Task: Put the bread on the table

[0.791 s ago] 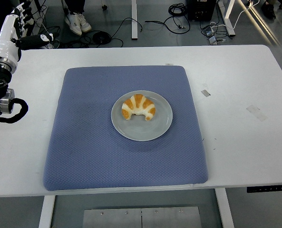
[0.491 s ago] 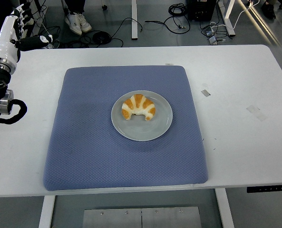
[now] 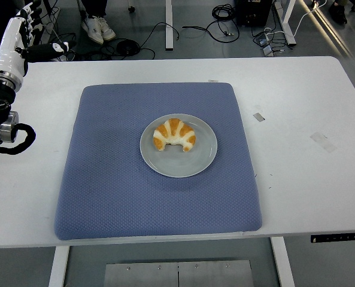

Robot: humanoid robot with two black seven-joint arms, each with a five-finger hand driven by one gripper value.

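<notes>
White table [image 3: 297,179] under a blue mat [image 3: 105,197]; grey plate [image 3: 204,156] mid-mat, holding the croissant [image 3: 174,134], horns toward the near edge, long axis across. Left hand [image 3: 30,39] raised at the far-left corner, well apart, croissant lying to its right and nearer; fingers seemingly loose, grasping nothing. Right hand unseen.

Beyond your white table [image 3: 297,107] you see a grey floor [image 3: 195,45] strewn with black cables [image 3: 204,28], white desk legs [image 3: 170,24], and a person's white sneakers [image 3: 97,28]. Light streaks fall top right.
</notes>
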